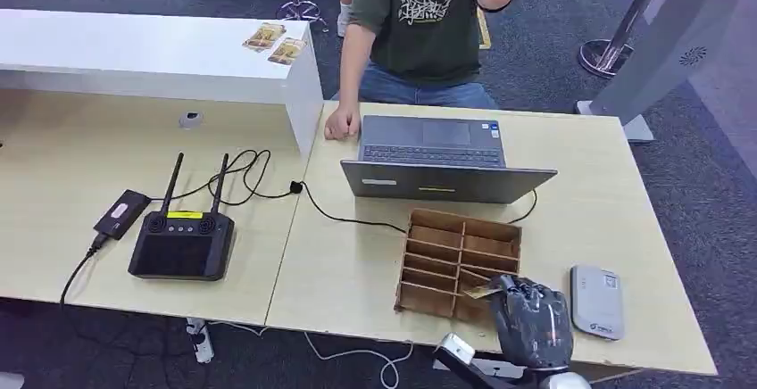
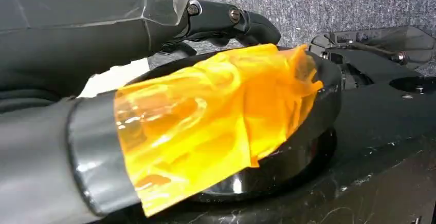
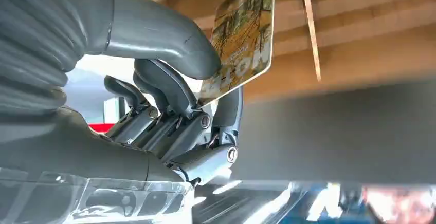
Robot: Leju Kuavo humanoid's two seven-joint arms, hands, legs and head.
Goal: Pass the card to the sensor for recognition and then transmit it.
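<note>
Right hand (image 1: 534,319), lower right of the head view, pinches the card (image 3: 243,34) between thumb and fingers at the wooden rack (image 1: 457,262). Best to lift it straight clear, keep the pinch firm, then swing right to the sensor (image 1: 596,301). Left hand (image 2: 103,44): open and empty.

Three cards are showing: two cards (image 1: 275,44) lying at eleven o'clock, one card (image 1: 483,292) at five; one laptop (image 1: 437,159) is sitting at twelve.
</note>
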